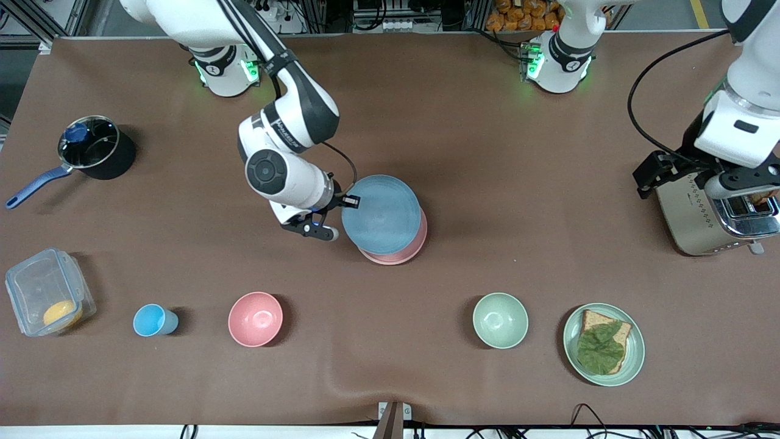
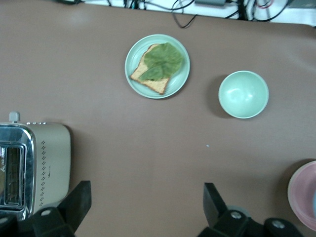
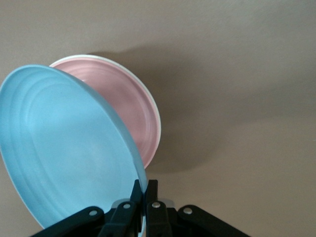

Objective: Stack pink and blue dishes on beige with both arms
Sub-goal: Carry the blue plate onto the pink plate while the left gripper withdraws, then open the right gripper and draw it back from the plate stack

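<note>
My right gripper is shut on the rim of the light blue plate, its fingers pinching the edge. The blue plate hangs tilted over the pale pink plate, covering most of it. The pink plate lies flat at the table's middle, and a thin cream-beige rim shows beneath it; the rest of the beige plate is hidden. My left gripper is open and holds nothing. It hangs over bare table beside the toaster, and the left arm waits there.
A pink bowl, a small blue cup and a clear box stand nearer the front camera toward the right arm's end. A green bowl and a green plate with bread stand toward the left arm's end. A black pot is there too.
</note>
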You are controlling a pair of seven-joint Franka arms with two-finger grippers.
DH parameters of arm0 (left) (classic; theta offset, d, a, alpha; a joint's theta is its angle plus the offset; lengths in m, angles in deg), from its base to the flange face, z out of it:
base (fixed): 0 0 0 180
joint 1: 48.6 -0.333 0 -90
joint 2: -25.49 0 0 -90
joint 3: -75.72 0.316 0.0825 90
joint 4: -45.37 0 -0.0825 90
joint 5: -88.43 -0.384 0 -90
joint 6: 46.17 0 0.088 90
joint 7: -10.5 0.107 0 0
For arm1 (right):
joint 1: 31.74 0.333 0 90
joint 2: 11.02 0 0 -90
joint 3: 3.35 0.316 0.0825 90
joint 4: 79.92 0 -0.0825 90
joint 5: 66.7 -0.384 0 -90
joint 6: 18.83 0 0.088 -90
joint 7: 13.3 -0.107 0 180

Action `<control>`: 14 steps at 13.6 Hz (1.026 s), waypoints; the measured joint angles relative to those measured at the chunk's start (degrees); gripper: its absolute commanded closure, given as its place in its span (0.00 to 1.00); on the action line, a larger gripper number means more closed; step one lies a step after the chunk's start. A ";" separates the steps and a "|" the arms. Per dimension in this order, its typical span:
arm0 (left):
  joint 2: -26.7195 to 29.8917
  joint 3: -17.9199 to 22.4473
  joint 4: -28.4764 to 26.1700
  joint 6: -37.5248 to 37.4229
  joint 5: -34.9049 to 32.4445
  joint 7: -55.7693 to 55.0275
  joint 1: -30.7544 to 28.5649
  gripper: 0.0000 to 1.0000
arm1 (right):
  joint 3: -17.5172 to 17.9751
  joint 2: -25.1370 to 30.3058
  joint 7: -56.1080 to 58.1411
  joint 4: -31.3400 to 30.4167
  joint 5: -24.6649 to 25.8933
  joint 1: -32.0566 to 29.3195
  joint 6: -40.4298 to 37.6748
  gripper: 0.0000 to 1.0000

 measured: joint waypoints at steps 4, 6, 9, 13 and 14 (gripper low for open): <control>-0.29 -0.16 0.32 -3.46 0.53 0.05 -0.10 0.00 | -0.03 -2.71 -0.73 -0.28 0.00 1.79 3.94 1.00; -0.36 0.31 0.32 -4.40 3.99 0.15 -0.82 0.00 | -0.16 -3.68 -0.73 -0.30 0.00 1.81 5.53 1.00; -0.56 0.77 0.31 -6.65 6.91 4.38 -3.59 0.00 | -0.24 -4.88 -0.73 -0.30 0.00 1.81 7.71 1.00; -1.19 0.88 0.31 -9.26 7.12 5.77 -4.15 0.00 | -0.33 -5.43 -0.73 -0.30 0.00 1.84 7.82 0.00; -1.19 0.87 0.31 -9.55 7.12 5.86 -4.14 0.00 | -0.39 -5.57 -0.73 -0.30 0.00 1.84 7.83 0.00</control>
